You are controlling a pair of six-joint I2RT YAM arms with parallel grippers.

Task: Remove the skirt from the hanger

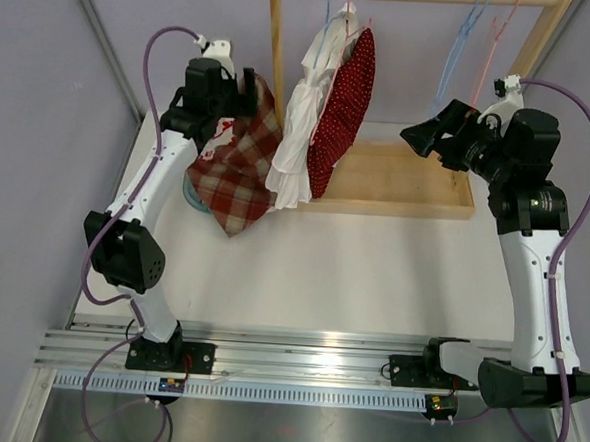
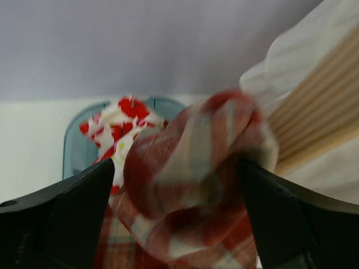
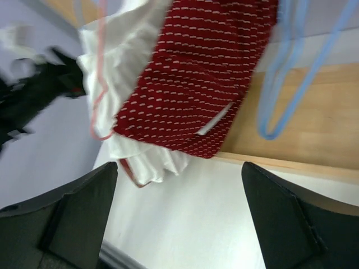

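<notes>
While it is bunched loosely by the left hand (image 2: 179, 207) near the far left corner of the bench (image 1: 372, 276), the plaid skirt (image 1: 240, 168) shows red, cream and brown checks (its lower folds sag over a blue basket (image 2: 78, 147)). That hand's fingers (image 2: 73, 213) are open by the cloth. Over by the right edge, the right hand (image 1: 420, 137) stands wide, gripping nothing.

A robotics test cell is indicated. Two arms are bolted to an aluminium rail (image 1: 306, 367) at the edge of a white table (image 1: 372, 276), enclosed by plain lavender panels (image 1: 41, 115). A small wooden garment rack (image 1: 397, 192) is set up as a prop.
</notes>
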